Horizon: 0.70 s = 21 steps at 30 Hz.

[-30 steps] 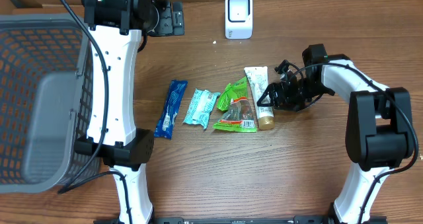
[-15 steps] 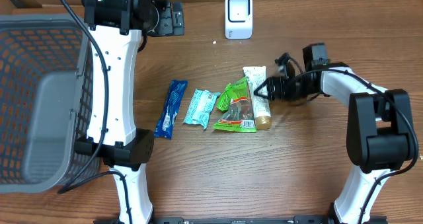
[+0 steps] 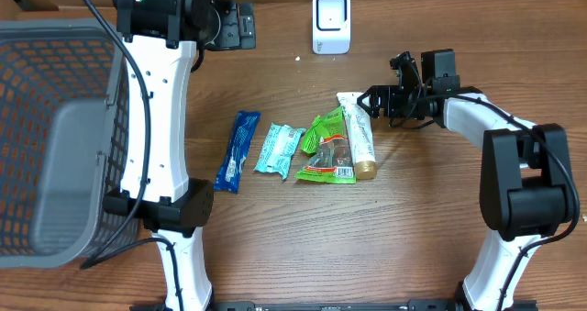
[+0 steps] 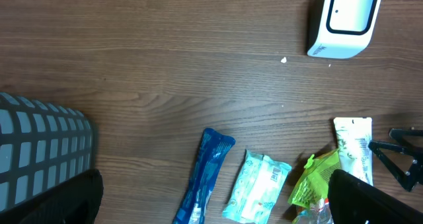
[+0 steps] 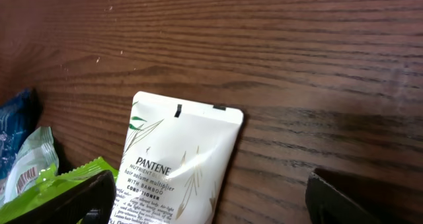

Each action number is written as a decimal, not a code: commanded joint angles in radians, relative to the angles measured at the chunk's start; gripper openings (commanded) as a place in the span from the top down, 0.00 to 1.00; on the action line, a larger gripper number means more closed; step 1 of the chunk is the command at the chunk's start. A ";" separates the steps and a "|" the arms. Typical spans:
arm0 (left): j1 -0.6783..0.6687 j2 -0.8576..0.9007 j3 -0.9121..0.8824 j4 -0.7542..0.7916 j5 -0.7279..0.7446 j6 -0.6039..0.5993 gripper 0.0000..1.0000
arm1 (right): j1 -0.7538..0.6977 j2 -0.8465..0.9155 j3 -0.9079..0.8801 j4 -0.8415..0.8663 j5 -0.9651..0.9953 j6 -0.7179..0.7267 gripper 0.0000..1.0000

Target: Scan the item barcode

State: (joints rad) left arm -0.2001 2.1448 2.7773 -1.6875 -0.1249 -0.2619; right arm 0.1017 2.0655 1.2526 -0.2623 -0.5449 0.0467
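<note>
Overhead view, read from left to right. At the far left stands the grey basket (image 3: 55, 127), set to one side, probably to receive items once they are scanned. My left gripper (image 3: 237, 25) hangs high over the back of the wooden table (image 3: 275, 247) with its jaws spread wide and nothing between them, out of the way of the work. Four items lie in a loose row mid-table: a blue packet (image 3: 238, 151), a pale blue packet (image 3: 279, 149), a green packet (image 3: 323, 138) and, partly tucked under the green one, the white tube (image 3: 358, 135), its gold cap pointing toward me and its crimped end pointing away. The white scanner (image 3: 331, 22) stands behind the row, its window facing up, so a picked item need only be lifted and turned toward it. My right gripper (image 3: 374, 103) sits low at the tube's crimped end, jaws parted and holding nothing. I judge the tube to be my target. Its barcode is not visible in any view.
</note>
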 commanded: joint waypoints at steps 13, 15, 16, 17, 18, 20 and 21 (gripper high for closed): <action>0.009 -0.003 0.007 -0.002 -0.013 0.000 0.00 | 0.100 0.026 -0.021 -0.146 0.153 0.011 0.45; 0.009 -0.003 0.007 -0.002 -0.013 0.000 0.00 | 0.100 0.026 -0.021 -0.145 0.157 0.026 0.55; 0.009 -0.003 0.007 -0.002 -0.013 0.000 0.00 | 0.099 0.026 -0.021 -0.145 0.166 0.040 0.60; 0.009 -0.003 0.007 -0.002 -0.013 0.000 0.00 | 0.099 0.026 -0.021 -0.145 0.172 0.057 0.64; 0.009 -0.003 0.007 -0.002 -0.013 0.000 0.00 | 0.099 0.026 -0.021 -0.147 0.179 0.075 0.67; 0.009 -0.003 0.007 -0.002 -0.013 0.000 0.00 | 0.099 0.026 -0.021 -0.151 0.194 0.121 0.75; 0.009 -0.003 0.007 -0.002 -0.013 0.000 0.00 | 0.099 0.026 -0.021 -0.156 0.198 0.167 0.79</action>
State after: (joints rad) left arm -0.2001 2.1448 2.7773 -1.6875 -0.1249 -0.2619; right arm 0.1963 2.0579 1.2648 -0.3965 -0.4370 0.1112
